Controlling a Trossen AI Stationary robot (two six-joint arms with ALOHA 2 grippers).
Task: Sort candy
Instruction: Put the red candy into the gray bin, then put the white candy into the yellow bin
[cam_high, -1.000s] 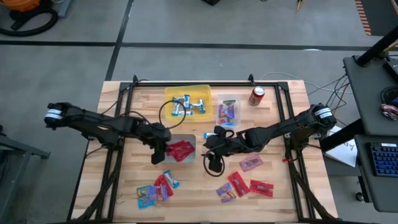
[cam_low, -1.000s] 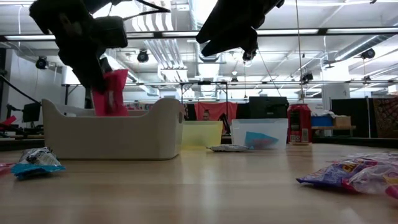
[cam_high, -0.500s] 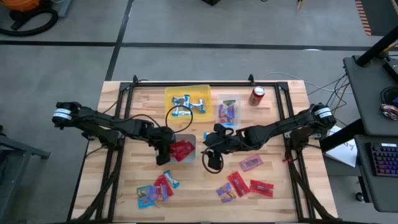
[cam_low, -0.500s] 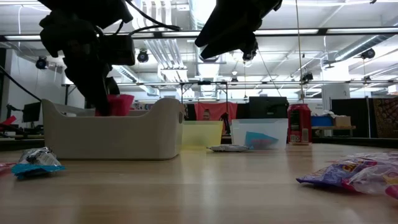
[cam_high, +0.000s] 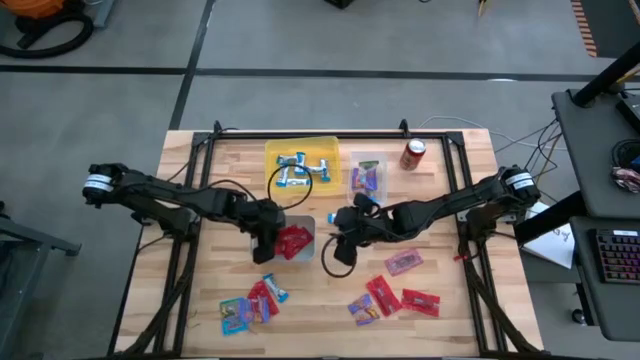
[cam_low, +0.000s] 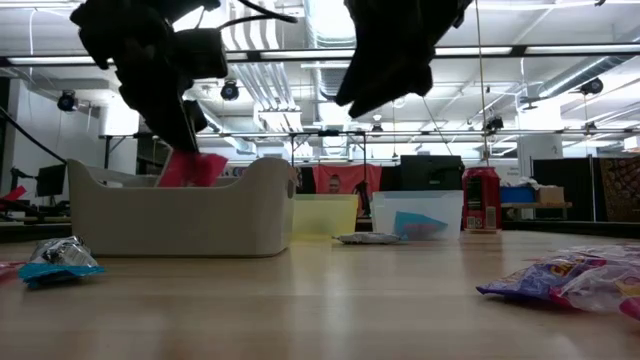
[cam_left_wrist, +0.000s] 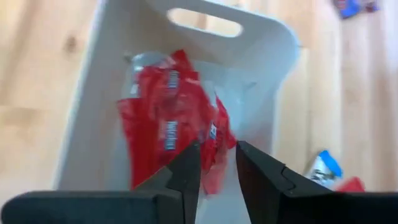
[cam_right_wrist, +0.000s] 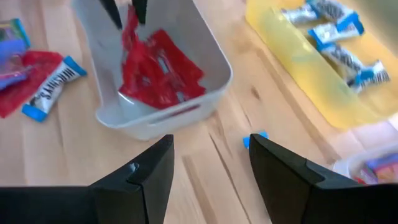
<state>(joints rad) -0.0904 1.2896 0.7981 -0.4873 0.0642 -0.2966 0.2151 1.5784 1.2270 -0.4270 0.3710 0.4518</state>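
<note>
My left gripper (cam_high: 268, 243) (cam_left_wrist: 217, 163) hangs open over the white bin (cam_high: 305, 221), just above its near-left part. A red packet (cam_low: 195, 168) (cam_left_wrist: 214, 146) sits tilted right below the fingertips on the pile of red packets (cam_right_wrist: 158, 74) in the bin, showing through the gap between the fingers. My right gripper (cam_high: 345, 228) (cam_right_wrist: 211, 146) hovers half open above the bare wood just right of the white bin. A small blue candy (cam_right_wrist: 255, 140) lies on the table beneath it. Other candy lies loose near the near edge (cam_high: 250, 305) (cam_high: 390, 295).
A yellow bin (cam_high: 330, 146) with blue-and-silver bars and a clear bin (cam_high: 367, 180) with purple packets stand toward the far edge, beside a red soda can (cam_high: 413, 153). A pink packet (cam_high: 403, 262) lies right of the right gripper. A black cable loop (cam_high: 340, 262) hangs under the right arm.
My left gripper held a red packet above the white bin, dipped into it, then rose a little. The packet stayed down and now lies tilted at rim height instead of hanging upright. My right gripper edged slightly toward the table's right.
</note>
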